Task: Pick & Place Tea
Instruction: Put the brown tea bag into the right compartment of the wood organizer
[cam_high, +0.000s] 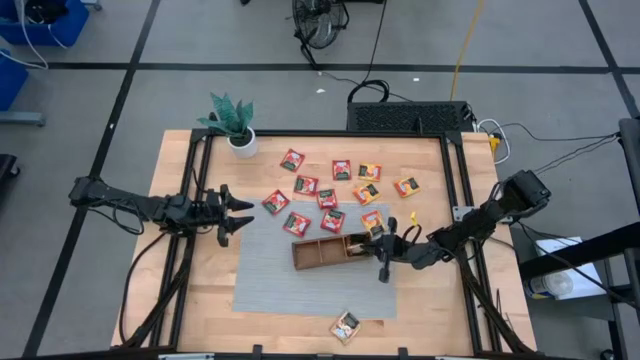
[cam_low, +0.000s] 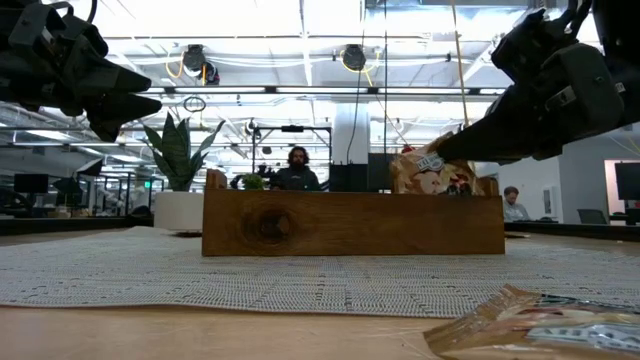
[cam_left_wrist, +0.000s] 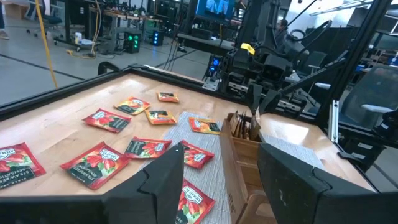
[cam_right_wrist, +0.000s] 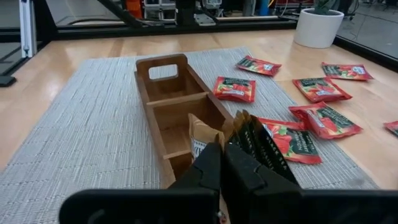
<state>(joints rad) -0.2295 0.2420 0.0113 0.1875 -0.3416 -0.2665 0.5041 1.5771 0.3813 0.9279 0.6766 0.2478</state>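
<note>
A brown wooden tray (cam_high: 318, 251) lies on a grey mat (cam_high: 270, 275). My right gripper (cam_high: 376, 247) is at the tray's right end, shut on a tea sachet (cam_right_wrist: 256, 144) that stands in the end compartment beside a tan sachet (cam_right_wrist: 200, 138). Several red and orange tea sachets (cam_high: 327, 198) lie flat on the mat's far edge and on the wood beyond it. One more sachet (cam_high: 346, 326) lies near the table's front edge. My left gripper (cam_high: 237, 215) hovers open at the mat's left side, holding nothing. My right gripper pinches the sachet's upper edge (cam_low: 437, 157) between its two fingertips. It comes from the table's right side, slanting slightly down. The sachet stands nearly upright with its lower part inside the tray's end compartment and its top above the rim; my fingers hide the exact spot.
A potted plant (cam_high: 238, 135) stands at the table's far left corner. The tray's other two compartments (cam_right_wrist: 163, 87) show nothing inside. Bare mat stretches between the tray and the table's near edge. People (cam_low: 297, 168) are in the room beyond the table.
</note>
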